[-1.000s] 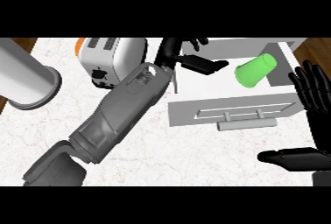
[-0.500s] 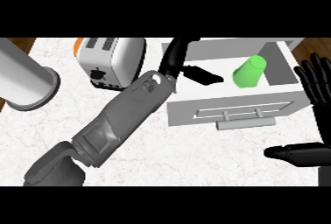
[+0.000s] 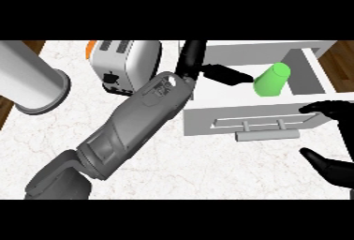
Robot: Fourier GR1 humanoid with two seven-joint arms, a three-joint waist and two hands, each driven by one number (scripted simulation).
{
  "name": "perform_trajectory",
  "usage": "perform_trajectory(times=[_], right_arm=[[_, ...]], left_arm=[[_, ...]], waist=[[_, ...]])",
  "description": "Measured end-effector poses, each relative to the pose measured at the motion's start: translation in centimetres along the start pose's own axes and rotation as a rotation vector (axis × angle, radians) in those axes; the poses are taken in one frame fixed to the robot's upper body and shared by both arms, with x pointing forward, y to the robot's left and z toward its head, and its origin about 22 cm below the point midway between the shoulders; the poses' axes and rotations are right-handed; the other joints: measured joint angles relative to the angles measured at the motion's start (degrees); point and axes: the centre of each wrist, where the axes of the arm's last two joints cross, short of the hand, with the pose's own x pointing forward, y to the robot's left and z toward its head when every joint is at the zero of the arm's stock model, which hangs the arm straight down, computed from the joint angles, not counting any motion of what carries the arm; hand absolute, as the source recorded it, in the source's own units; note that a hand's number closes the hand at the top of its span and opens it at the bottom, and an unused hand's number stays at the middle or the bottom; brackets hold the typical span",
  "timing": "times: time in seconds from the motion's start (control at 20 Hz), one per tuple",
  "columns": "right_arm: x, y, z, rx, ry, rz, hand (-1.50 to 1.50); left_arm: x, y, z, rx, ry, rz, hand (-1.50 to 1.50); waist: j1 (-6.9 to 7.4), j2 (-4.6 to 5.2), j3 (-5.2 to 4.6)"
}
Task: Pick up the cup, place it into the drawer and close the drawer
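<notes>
Green cup (image 3: 272,80) in drawer (image 3: 304,104), beside left hand (image 3: 207,70)

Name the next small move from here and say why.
Probably pull the left robot hand back out of the drawer. The cup already stands upside down inside the open drawer, apart from the hand's straight fingers, and the forearm crosses the drawer's front. The right robot hand is near the handle, and could push the drawer shut once the left is out.
</notes>
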Motion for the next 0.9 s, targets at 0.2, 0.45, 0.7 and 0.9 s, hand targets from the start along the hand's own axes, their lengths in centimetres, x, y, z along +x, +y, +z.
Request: perform_trajectory(times=[0.2,0.45,0.7,0.9], right_arm=[[1.1,-0.1,0.1,0.081,0.029,0.108,1.5],[2.0,0.5,0.5,0.154,0.079,0.22,1.5],[1.9,1.8,0.6,0.159,0.131,0.339,1.5],[0.6,3.0,-0.2,0.146,0.169,0.41,1.5]], left_arm=[[1.0,0.3,-0.8,0.018,-0.016,0.039,-1.5],[1.5,2.5,-1.1,0.058,-0.009,0.085,-1.5],[1.9,5.6,-0.7,0.089,0.009,0.11,-1.5],[2.5,8.5,0.2,0.107,0.01,0.127,-1.5]], waist=[[1.36,-0.26,-0.03],[2.73,-0.61,-0.05],[3.78,-0.85,-0.06],[4.44,-0.86,-0.05]])
